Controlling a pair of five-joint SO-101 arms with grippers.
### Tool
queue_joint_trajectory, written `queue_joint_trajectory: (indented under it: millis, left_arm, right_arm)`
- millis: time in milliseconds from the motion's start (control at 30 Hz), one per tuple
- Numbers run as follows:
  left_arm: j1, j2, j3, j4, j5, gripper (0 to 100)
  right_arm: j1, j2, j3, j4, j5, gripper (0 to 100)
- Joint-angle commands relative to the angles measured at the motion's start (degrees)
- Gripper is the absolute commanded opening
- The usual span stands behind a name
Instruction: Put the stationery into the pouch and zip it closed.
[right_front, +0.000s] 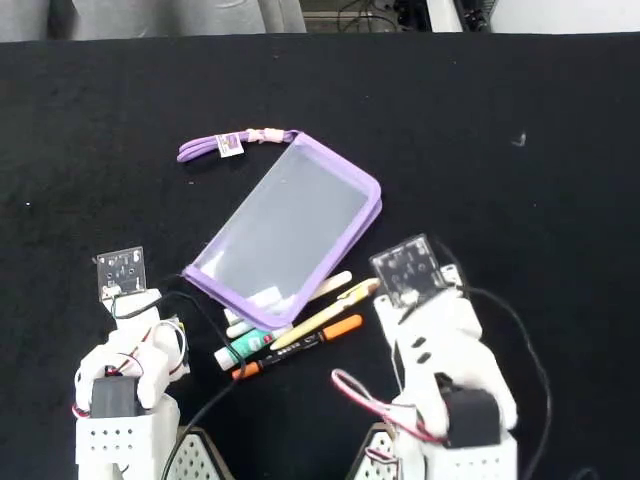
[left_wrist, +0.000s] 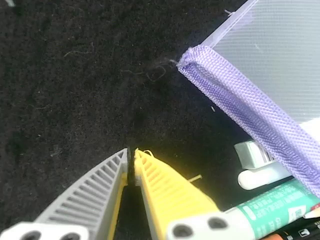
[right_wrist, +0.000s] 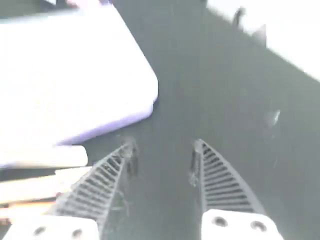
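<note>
- High view gives us a purple-bordered clear plastic pouch (right_front: 285, 225) lying flat and slantwise on the black cloth table (right_front: 520, 200). Its purple wrist strap (right_front: 210, 148) trails from the far corner.
- Along the pouch's near edge we see a loose bundle of stationery: a black-and-orange marker (right_front: 302, 346), a slim yellow pen (right_front: 325, 315), a green-and-white tube (right_front: 245, 346) and a pale white stick (right_front: 330, 284). They lie side by side on the cloth, roughly parallel. We cannot tell whether any of them reaches inside the pouch.
- Both arms sit at the near edge of the table, one on each side of the bundle.
- From the left wrist camera, the left gripper (left_wrist: 132, 159) has its grey and yellow jaws pressed together at the tips with nothing between them. It sits low over bare cloth, near the pouch's woven purple corner, and the tube lies just beside the yellow jaw.
- From the right wrist camera, the right gripper (right_wrist: 162, 156) has its jaws a moderate way apart and empty. We place it over bare cloth just beside a rounded corner of the pouch.
</note>
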Motion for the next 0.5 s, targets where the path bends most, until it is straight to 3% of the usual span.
queue_joint_trajectory:
  millis: [0, 467]
  left_arm:
    - [-0.31, 0.18, 1.36, 0.18, 0.35, 3]
    - [-0.31, 0.18, 1.36, 0.18, 0.35, 3]
  right_arm:
    - [-4.4, 9.01, -11.03, -0.7, -1.76, 19.8]
    - [-14.77, 67.03, -49.8, -7.3, -1.76, 19.8]
